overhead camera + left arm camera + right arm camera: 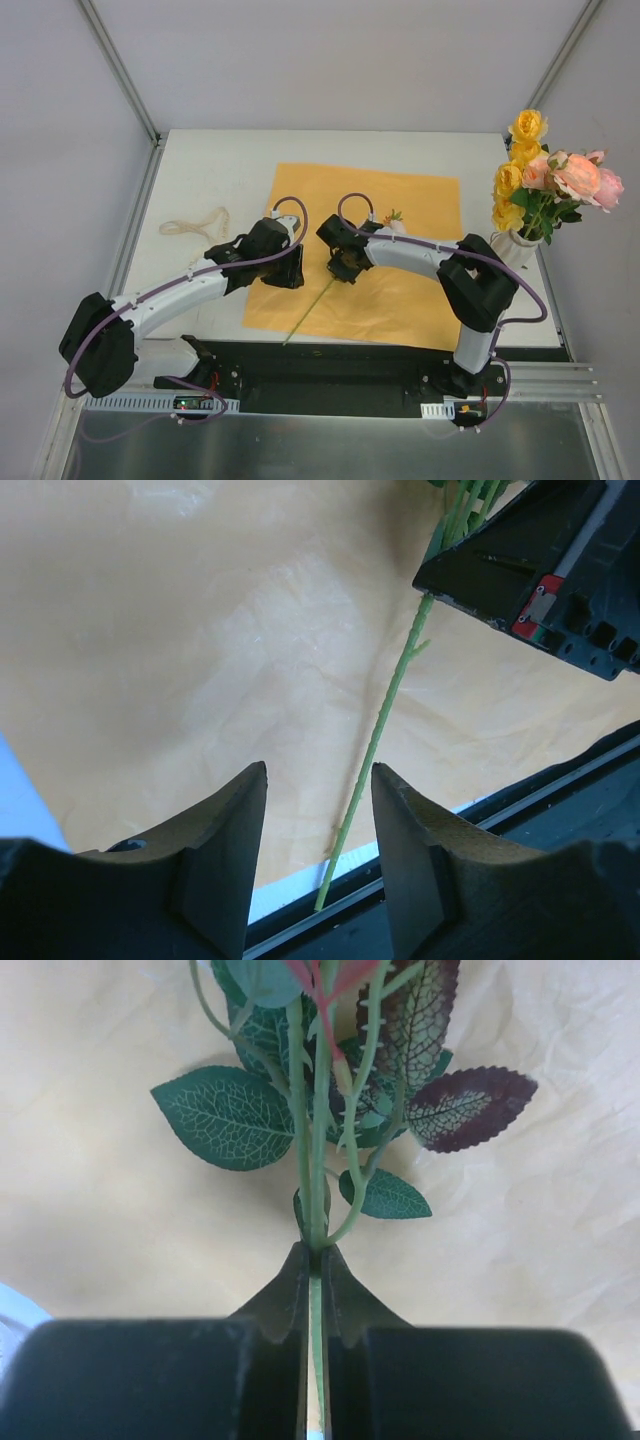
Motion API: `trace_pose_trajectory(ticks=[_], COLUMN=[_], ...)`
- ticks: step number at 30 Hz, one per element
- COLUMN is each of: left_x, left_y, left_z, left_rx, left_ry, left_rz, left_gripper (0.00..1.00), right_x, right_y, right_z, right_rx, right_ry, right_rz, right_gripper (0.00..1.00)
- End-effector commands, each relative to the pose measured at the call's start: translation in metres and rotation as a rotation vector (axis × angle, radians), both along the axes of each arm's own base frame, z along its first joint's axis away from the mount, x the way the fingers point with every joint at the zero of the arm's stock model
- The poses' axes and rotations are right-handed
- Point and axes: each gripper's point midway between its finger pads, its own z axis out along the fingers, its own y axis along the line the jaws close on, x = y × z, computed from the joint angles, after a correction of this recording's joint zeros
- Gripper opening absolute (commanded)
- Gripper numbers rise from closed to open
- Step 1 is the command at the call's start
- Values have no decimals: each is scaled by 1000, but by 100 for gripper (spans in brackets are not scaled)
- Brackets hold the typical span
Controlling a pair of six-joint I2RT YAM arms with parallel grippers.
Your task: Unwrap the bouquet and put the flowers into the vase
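The orange paper sheet point(400, 210) lies spread flat on the table. One flower stem point(310, 312) lies across it, with a small bud point(393, 216) at its far end. My right gripper point(345, 266) is shut on this stem point(318, 1200), just below its green and reddish leaves point(225, 1116). To its left, over the paper, my left gripper point(288, 272) stands open and holds nothing; the stem point(385, 720) runs past its fingertips point(250, 790). The white vase point(513, 247) at the right edge holds yellow and pink roses point(560, 175).
The cream ribbon point(196, 226) lies loose on the white table left of the paper. The stem's cut end point(322, 900) reaches over the table's near edge to the black base rail point(330, 360). The right gripper's body point(540, 570) shows in the left wrist view.
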Motion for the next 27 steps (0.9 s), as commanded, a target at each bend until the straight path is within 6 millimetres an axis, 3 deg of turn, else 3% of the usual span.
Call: trace_pose_trajectory(ticks=[1, 6, 8, 9, 11, 12, 16, 18, 19, 21, 23, 27], left_x=[2, 0, 0, 0, 1, 1, 2, 1, 2, 1, 2, 3], left_y=[2, 1, 1, 1, 2, 2, 2, 1, 1, -1, -3, -7], left_z=[9, 19, 27, 30, 39, 43, 55, 58, 58, 59, 58, 59], left_rx=[-29, -58, -78, -85, -103, -113, -139, -148, -146, -149, -146, -151], left_ry=[-33, -52, -70, -80, -105, -115, -147, -152, -155, -153, -150, -139], left_rz=[0, -4, -3, -2, 5, 4, 7, -3, 0, -14, -24, -39], left_gripper=[45, 46, 47, 47, 49, 49, 53, 58, 59, 64, 66, 70], right_x=[16, 35, 42, 52, 47, 48, 29, 19, 12, 3, -10, -27], right_y=[-8, -20, -24, -12, -14, 3, 5, 0, -8, -22, -48, -111], right_z=[38, 82, 112, 131, 158, 183, 249, 273, 294, 318, 362, 404], right_rx=[-79, -149, -206, -172, -237, -185, -272, -373, -369, -425, -428, -556], right_ry=[-140, -351, -494, -597, -743, -860, -1100, -1174, -1226, -1291, -1379, -1447], right_rz=[40, 129, 235, 264, 416, 446, 691, 807, 815, 887, 873, 860], right_gripper=[1, 1, 1, 0, 0, 0, 0, 0, 0, 0, 0, 0])
